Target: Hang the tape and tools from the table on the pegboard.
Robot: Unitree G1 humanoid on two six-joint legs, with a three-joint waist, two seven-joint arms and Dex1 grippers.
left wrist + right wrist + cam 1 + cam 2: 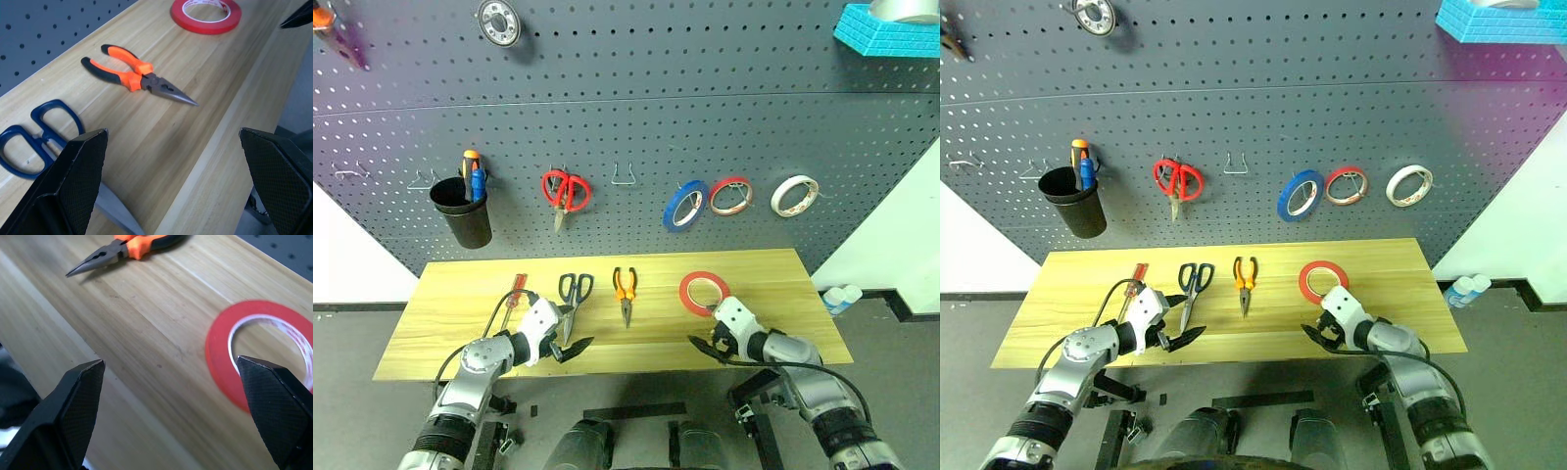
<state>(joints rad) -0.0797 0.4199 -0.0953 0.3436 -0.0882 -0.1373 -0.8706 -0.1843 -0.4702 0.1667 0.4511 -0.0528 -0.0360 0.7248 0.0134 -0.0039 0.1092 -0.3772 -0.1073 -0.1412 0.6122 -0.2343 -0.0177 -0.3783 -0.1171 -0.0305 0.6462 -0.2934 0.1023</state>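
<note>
both jaws wide open; right gripper should slide one finger into the tape hole, then pinch

A grey floor is seen around the workbench, with white wall sections at either side. A turquoise ridged block is mounted at upper right, and two small bottles are stood on the floor at right.

The dark-handled scissors lose a bit of their blades behind the left gripper's black finger; top-corner turquoise box is cropped.
</note>
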